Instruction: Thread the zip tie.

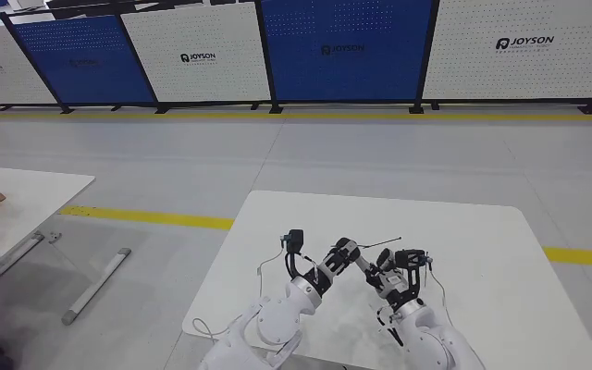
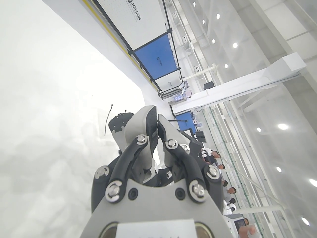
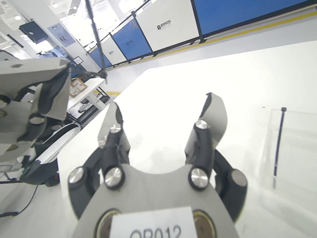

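In the right wrist view, my left gripper (image 3: 67, 71) is shut on a black zip tie (image 3: 95, 33). A short piece of the tie runs from the fingertips to the tie's head (image 3: 105, 75), and its strap rises steeply from there. My right gripper (image 3: 163, 105) is open, holds nothing, and hangs over the white table (image 3: 247, 75) close beside the left one. A second black zip tie (image 3: 279, 144) lies flat on the table ahead of it, also seen as zip tie (image 2: 108, 120). My left gripper (image 2: 157, 122) has its pads pressed together. In the top view, both grippers (image 1: 344, 250) (image 1: 388, 262) sit over the table's middle, with a thin black zip tie (image 1: 381, 243) just beyond them.
The lying tie seems to rest on a clear sheet (image 3: 292, 112). The white table (image 1: 462, 231) has bare surface to the far side and right. Another white table (image 1: 37, 194) stands to the left across the floor. Blue and white partition panels (image 1: 351, 46) line the back.
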Motion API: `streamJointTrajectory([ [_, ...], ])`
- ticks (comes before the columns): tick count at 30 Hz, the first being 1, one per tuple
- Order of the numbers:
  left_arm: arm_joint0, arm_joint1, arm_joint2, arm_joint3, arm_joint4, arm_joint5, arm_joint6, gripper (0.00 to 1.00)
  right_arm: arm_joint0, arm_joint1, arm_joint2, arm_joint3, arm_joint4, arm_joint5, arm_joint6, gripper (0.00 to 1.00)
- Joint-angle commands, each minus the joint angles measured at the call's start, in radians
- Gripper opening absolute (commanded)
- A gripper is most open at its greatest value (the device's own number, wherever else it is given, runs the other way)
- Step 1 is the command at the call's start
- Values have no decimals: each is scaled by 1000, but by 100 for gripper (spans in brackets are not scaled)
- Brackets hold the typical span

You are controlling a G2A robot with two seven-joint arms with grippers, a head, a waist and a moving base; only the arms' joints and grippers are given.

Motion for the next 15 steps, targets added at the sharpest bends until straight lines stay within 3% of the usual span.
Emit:
streamJointTrajectory([
  [1,0,0,0,1,1,2,0,0,-1,2,4,-3,7,-12,4,38],
  [8,-3,-1,3,5,7,11,-8,0,-2,6,0,-20,4,-17,14,40],
  [15,-5,-1,7,8,12,13,-17,0,0,8,-11,-36,-3,-14,19,34],
])
